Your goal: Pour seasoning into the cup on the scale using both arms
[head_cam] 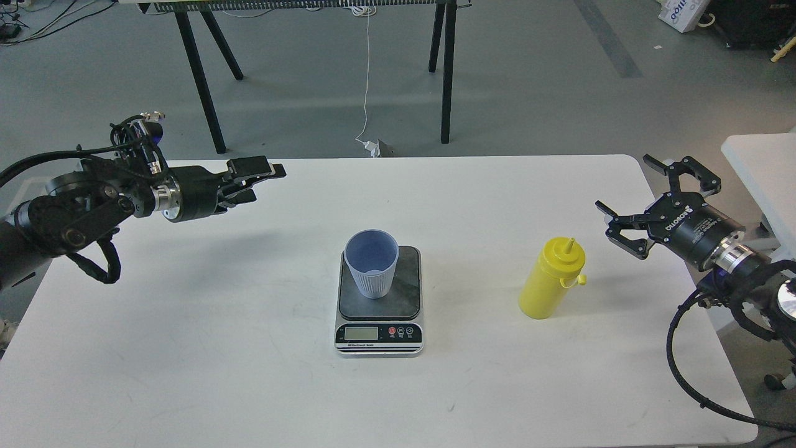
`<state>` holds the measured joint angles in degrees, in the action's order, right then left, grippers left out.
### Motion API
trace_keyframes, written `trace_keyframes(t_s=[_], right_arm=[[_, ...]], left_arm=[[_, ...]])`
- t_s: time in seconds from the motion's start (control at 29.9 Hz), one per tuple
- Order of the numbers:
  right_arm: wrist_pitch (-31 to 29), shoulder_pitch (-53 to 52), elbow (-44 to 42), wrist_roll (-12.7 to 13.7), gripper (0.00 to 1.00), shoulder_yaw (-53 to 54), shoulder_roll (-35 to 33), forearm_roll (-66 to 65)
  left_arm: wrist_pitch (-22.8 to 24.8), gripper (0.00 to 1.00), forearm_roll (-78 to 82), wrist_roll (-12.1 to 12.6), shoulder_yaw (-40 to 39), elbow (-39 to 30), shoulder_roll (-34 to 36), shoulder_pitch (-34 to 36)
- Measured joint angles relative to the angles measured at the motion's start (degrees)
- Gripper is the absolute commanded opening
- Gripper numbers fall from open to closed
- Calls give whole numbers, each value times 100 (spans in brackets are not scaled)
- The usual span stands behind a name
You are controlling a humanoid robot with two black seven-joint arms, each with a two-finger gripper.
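Observation:
A yellow squeeze bottle [551, 277] stands upright on the white table [249, 373], right of centre. A pale blue ribbed cup [372, 264] stands upright on the dark plate of the scale [380, 302] at the table's middle. My right gripper [631, 200] is open and empty, above the table's right edge, a short way right of the bottle and apart from it. My left gripper [264, 180] is held above the table's far left, well left of the cup, empty; its fingers lie close together, seen from the side.
Black legs of a stand [446, 74] rise from the floor behind the table, with a white cable [365, 93] hanging down. A second white table [762, 171] stands at the right edge. A box [684, 12] lies on the floor at far right.

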<state>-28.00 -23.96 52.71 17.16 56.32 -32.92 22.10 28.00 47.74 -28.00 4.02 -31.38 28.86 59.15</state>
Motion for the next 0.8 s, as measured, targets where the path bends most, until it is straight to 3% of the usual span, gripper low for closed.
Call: trace_keyframes(t_s=[0.64, 0.8], right_arm=[[0, -938, -1101, -44, 100, -284, 733, -487], [0, -960, -1148, -55, 100, -283, 735, -487]], left_arm=[[0, 99, -1222, 0, -42, 338, 408, 72], [0, 99, -1344, 0, -740, 303, 410, 107]])
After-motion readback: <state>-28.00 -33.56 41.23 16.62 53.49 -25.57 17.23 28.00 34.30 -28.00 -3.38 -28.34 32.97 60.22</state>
